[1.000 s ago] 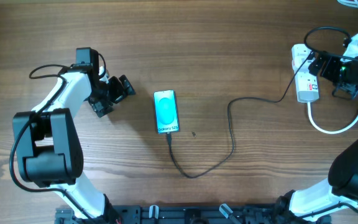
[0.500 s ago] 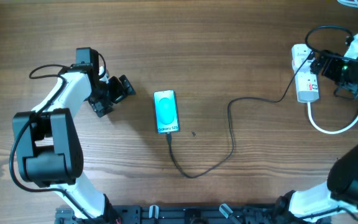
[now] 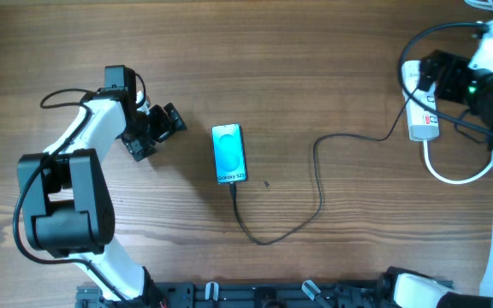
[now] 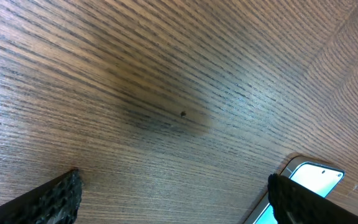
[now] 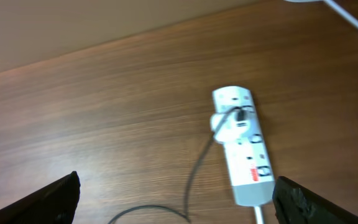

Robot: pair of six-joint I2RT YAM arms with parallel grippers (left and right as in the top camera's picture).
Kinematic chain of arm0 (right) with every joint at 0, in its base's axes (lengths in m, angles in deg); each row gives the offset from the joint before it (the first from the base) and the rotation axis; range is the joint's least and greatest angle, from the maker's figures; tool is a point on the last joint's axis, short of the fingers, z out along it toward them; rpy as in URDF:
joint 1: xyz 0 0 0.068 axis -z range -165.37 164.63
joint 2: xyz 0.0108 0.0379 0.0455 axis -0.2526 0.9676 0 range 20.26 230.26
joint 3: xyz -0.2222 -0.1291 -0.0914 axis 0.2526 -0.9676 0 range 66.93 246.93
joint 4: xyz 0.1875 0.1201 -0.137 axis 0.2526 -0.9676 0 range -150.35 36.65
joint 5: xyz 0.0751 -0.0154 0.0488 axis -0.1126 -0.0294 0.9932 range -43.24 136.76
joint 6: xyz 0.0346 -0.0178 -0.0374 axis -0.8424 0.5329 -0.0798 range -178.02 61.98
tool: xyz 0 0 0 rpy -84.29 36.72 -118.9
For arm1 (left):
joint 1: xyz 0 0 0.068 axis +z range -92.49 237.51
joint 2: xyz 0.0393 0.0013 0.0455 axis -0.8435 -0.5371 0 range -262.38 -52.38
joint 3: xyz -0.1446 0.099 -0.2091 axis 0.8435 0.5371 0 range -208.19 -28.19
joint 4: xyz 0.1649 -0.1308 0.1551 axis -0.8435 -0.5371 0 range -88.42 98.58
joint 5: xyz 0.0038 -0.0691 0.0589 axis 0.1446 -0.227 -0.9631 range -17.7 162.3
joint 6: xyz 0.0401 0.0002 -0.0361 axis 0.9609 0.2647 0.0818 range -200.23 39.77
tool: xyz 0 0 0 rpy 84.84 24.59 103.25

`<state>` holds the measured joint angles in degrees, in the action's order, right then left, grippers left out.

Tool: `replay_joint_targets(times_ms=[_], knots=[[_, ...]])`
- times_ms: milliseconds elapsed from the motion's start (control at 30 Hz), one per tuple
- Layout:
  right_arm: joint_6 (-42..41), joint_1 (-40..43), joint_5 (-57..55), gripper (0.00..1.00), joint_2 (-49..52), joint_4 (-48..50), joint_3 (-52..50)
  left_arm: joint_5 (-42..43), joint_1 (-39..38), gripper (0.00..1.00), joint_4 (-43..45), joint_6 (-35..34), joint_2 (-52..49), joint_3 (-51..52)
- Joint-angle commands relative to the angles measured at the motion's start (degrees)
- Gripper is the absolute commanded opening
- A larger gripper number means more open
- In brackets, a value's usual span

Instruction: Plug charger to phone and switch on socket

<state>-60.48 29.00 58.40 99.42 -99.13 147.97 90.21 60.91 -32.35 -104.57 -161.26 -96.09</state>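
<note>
The phone lies flat mid-table with its teal screen lit; one corner of it shows in the left wrist view. The black charger cable touches the phone's near end, loops right and runs to the white socket strip. In the right wrist view the socket lies below the camera with the cable leaving a white plug on it. My left gripper stands open left of the phone, nothing between its fingers. Above the socket my right gripper hangs open and empty.
A thick white cord curves from the socket's near end toward the right table edge. More white cable crosses the far right corner. Bare wooden tabletop lies between the phone and the socket.
My right arm has lifted away from the socket and shifted toward the far edge. The left arm, phone and cable have not moved.
</note>
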Motion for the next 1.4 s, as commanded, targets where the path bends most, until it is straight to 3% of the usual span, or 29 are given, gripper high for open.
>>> replay_joint_targets(times_ms=[0,400,633,867,1033,1167,1367], knots=[[0.8,-5.0,0.9,1.00,-1.5,0.3,0.0,0.5,0.1,1.00,0.0,-0.1,-0.6,-0.6],[0.8,-23.7,0.9,1.00,-2.0,0.1,-0.2,0.5,0.1,1.00,0.0,-0.2,-0.6,-0.6],[0.8,-24.3,0.9,1.00,-7.0,0.1,-1.3,0.5,0.1,1.00,0.0,-0.2,-0.6,-0.6],[1.0,-24.3,0.3,1.00,-18.2,0.0,-20.7,0.5,0.1,1.00,0.0,-0.1,-0.6,-0.6],[1.7,-24.3,-9.6,1.00,-25.2,1.1,-34.1,0.5,0.1,1.00,0.0,-0.1,-0.6,-0.6],[1.0,-24.3,-9.5,1.00,-30.5,12.1,-41.9,0.5,0.1,1.00,0.0,-0.1,-0.6,-0.6],[0.8,-24.3,-4.0,0.99,-39.9,40.6,-57.4,0.5,0.1,1.00,0.0,-0.1,-0.6,-0.6]])
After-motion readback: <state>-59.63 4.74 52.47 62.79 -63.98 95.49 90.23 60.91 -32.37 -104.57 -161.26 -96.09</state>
